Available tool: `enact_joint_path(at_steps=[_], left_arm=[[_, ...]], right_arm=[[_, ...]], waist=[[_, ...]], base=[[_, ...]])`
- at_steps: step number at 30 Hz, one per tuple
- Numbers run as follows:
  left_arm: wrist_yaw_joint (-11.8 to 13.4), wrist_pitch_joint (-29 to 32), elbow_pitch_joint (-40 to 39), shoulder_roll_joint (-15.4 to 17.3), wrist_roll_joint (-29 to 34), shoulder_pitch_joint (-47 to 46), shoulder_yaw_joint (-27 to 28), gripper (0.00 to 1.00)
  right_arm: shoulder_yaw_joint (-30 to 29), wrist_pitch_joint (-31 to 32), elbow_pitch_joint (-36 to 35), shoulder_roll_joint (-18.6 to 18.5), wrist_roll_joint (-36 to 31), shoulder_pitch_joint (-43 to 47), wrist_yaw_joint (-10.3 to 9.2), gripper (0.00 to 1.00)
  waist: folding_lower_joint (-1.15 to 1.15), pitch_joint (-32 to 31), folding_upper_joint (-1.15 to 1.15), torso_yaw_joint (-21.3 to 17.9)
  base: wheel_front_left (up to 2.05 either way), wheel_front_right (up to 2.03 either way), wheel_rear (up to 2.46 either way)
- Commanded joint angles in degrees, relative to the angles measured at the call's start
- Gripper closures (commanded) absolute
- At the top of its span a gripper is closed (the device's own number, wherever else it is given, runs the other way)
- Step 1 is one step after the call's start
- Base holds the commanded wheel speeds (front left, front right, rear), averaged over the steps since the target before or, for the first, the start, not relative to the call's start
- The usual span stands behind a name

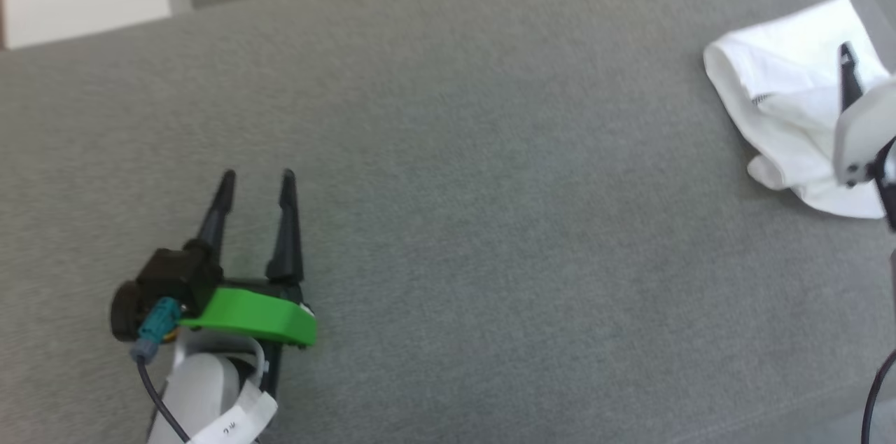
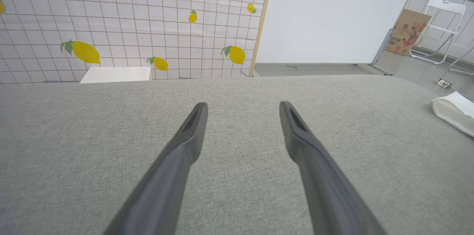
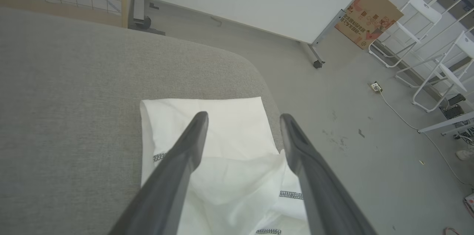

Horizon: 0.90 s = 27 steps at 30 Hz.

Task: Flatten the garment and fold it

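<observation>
Grey cushion, garment bunched at upper right: looks thin, limp, light, so pinch a stitched edge. Right gripper spread wide above it, empty; left gripper parted, empty.

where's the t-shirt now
The T-shirt lies bunched at the far right of the head view, at the right edge of the cushion, beneath the right gripper, far from the left gripper.
</observation>
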Motion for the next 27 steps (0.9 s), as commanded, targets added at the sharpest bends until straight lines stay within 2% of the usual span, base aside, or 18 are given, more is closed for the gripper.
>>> enact_joint_path(at_steps=[1,7,11,19,27], left_arm=[[-0.1,-0.4,0.4,-0.4,-1.1,0.9,-0.3,0.00],[-0.2,-0.4,1.0,-1.4,-3.7,2.8,-0.5,0.00],[-0.1,-0.4,1.7,-1.8,-4.3,3.7,-1.0,0.00],[0.1,-0.4,3.4,-2.0,-4.0,5.7,-2.1,0.00],[0.4,-0.4,4.3,-2.1,-4.0,7.1,-2.6,0.00]], right_arm=[[0.9,-1.4,-1.9,0.6,2.0,2.5,-0.11,0.00],[2.1,-5.9,-12.5,3.6,11.2,13.7,-0.11,0.00],[2.2,-9.2,-19.2,6.3,14.7,21.6,-0.11,0.00],[2.1,-13.7,-28.3,12.1,14.6,33.3,-0.11,0.00],[1.8,-14.5,-32.8,14.4,12.4,39.0,-0.11,0.00]], waist=[[0.01,-6.5,0.00,5.2],[0.01,-10.7,0.00,9.4],[0.01,-12.5,0.00,12.2],[0.01,-15.4,0.00,16.2],[0.01,-16.7,0.00,18.0]], base=[[0.00,0.00,0.00],[0.00,0.00,0.00],[0.00,0.00,0.00],[0.00,0.00,0.00],[0.00,0.00,0.00]])
